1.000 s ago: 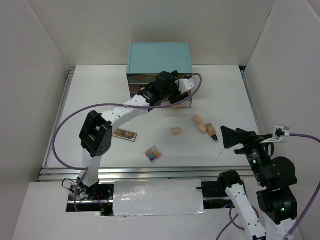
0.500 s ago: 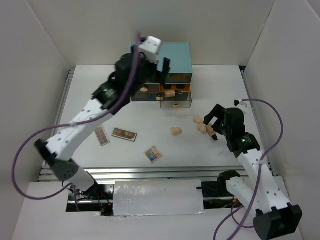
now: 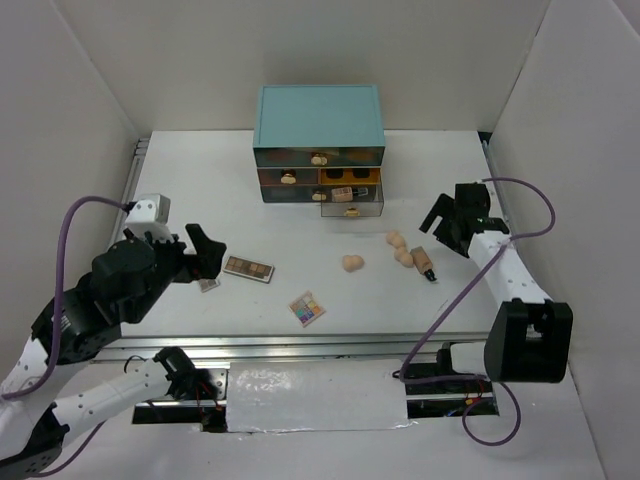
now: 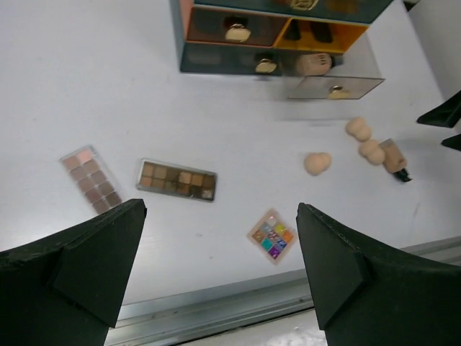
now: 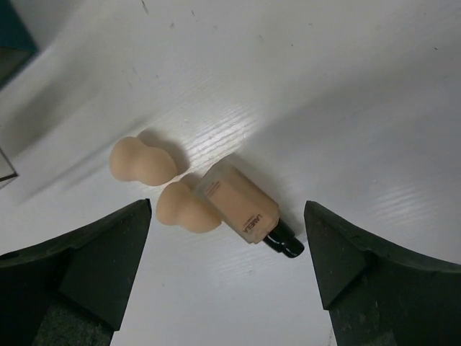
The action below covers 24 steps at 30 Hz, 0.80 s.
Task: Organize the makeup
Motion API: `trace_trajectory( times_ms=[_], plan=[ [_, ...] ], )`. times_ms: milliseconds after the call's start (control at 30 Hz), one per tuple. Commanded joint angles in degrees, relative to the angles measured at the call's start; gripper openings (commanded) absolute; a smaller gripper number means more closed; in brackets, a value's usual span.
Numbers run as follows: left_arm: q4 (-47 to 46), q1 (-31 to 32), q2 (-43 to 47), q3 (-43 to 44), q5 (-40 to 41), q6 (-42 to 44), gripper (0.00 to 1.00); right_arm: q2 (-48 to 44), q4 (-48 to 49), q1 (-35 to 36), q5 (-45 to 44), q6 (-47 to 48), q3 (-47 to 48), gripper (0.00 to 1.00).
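The makeup lies scattered on the white table. A brownish bottle (image 5: 241, 205) with a black cap lies beside two peach sponges (image 5: 186, 207), and a third sponge (image 3: 351, 263) lies apart to the left. My right gripper (image 5: 228, 207) hangs open above the bottle without touching it. It also shows at the table's right side (image 3: 437, 226). A brown eyeshadow palette (image 4: 176, 179), a pink one (image 4: 91, 179) and a square multicolour palette (image 4: 272, 236) lie below my left gripper (image 4: 220, 216). It is open, holds nothing, and stays high over the near left (image 3: 203, 258).
A teal chest of drawers (image 3: 318, 130) stands at the back. Its lowest clear drawer (image 3: 351, 208) is pulled out, and a beige item (image 4: 315, 63) lies in it. A metal rail (image 3: 300, 345) runs along the near edge. White walls close in both sides.
My left arm has swung away from the chest to the near left. My right arm has come down over the bottle.
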<state>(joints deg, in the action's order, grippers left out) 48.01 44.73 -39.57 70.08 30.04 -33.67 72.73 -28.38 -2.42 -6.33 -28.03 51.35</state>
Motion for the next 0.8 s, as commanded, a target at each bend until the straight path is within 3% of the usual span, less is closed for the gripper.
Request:
trace_trajectory(
  times_ms=[0,133,267,767],
  plan=[
    [4.46,0.09,2.91,-2.49,3.36,-0.18,0.99,4.16,-0.97,-1.01,5.27,3.51,4.19,0.93],
    [1.66,0.18,3.80,-9.07,3.35,0.63,1.00,6.81,-2.99,-1.01,7.64,6.06,5.25,0.85],
    [-1.95,0.18,3.80,-14.00,3.53,1.24,0.99,8.21,-4.92,-1.01,9.05,6.85,4.98,0.84],
    [-6.79,0.01,6.35,-17.88,0.72,3.44,0.99,14.54,-9.24,1.36,6.42,6.59,5.86,0.84]
  ],
)
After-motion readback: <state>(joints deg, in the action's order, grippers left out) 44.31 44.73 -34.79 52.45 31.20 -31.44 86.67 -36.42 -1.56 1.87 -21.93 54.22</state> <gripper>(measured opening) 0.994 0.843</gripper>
